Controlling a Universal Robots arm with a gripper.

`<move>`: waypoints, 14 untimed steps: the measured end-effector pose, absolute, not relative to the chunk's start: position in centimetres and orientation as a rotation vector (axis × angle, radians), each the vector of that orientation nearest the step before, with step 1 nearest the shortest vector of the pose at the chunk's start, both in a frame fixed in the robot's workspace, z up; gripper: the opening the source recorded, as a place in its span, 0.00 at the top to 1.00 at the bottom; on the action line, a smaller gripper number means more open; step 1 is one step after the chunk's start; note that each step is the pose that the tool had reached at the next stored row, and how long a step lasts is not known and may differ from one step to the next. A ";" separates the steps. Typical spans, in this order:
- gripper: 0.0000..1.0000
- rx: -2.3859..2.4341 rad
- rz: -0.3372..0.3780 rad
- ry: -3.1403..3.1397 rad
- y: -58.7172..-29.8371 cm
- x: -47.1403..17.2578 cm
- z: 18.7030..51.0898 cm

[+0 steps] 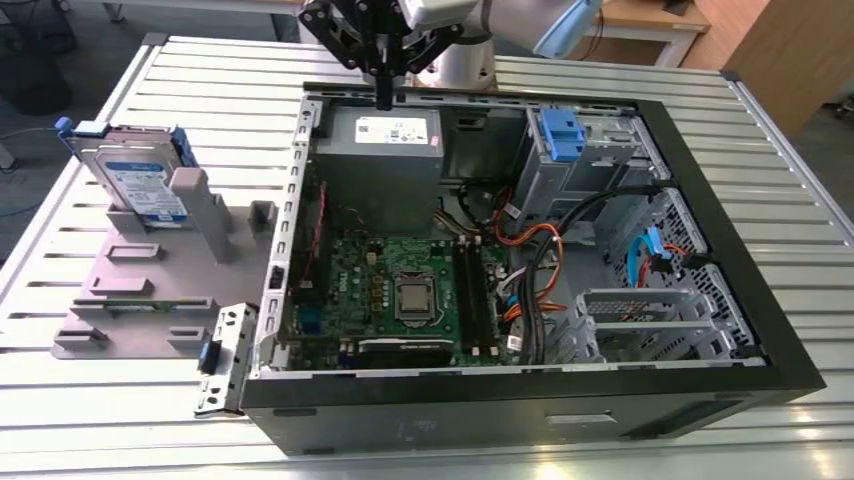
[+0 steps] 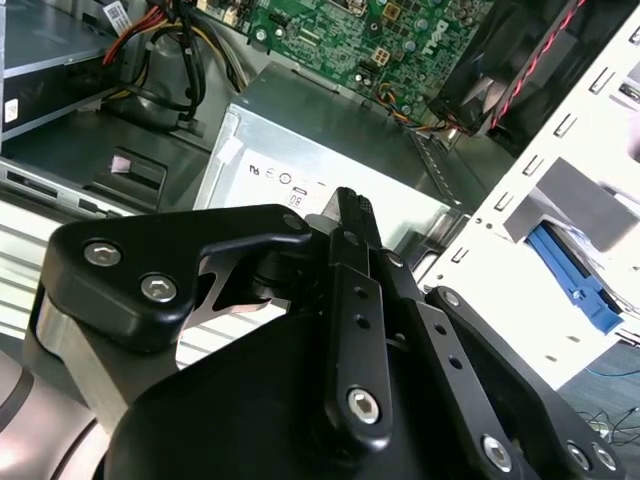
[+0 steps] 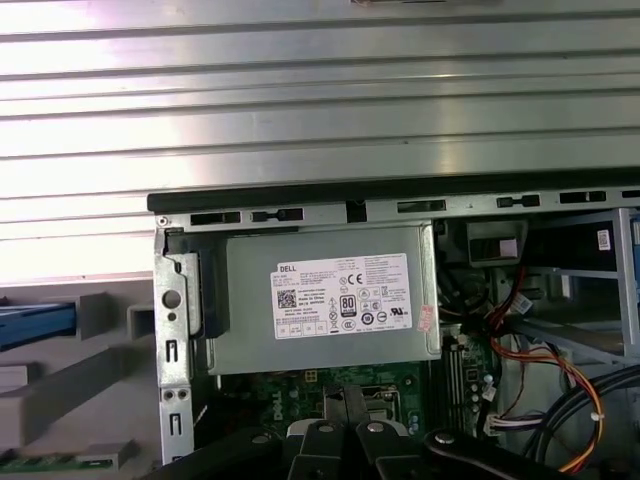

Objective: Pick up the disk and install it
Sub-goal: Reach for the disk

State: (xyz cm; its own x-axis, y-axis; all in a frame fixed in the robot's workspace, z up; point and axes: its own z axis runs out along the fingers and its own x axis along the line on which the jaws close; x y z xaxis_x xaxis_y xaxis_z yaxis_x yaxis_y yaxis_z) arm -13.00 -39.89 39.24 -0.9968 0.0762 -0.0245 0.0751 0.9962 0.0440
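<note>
At the upper left of the exterior view, the disk point(image 1: 138, 185) is stood upright in a grey fixture point(image 1: 134, 290). The gripper point(image 1: 384, 98), closed and empty, is seen above the power supply point(image 1: 384, 135) housed in the open computer case point(image 1: 534, 410).

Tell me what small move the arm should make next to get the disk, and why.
Probably a sideways move toward the exterior view's left. The gripper hangs shut and empty over the grey power supply inside the open computer case, while the disk stands upright in the grey fixture outside the case, untouched.
</note>
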 end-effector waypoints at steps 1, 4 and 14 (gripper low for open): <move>0.89 0.118 0.067 3.112 -39.9 -13.0 39.2; 0.89 0.118 0.067 3.112 -39.9 -13.1 39.2; 0.89 0.118 0.067 3.113 -39.9 -13.4 39.2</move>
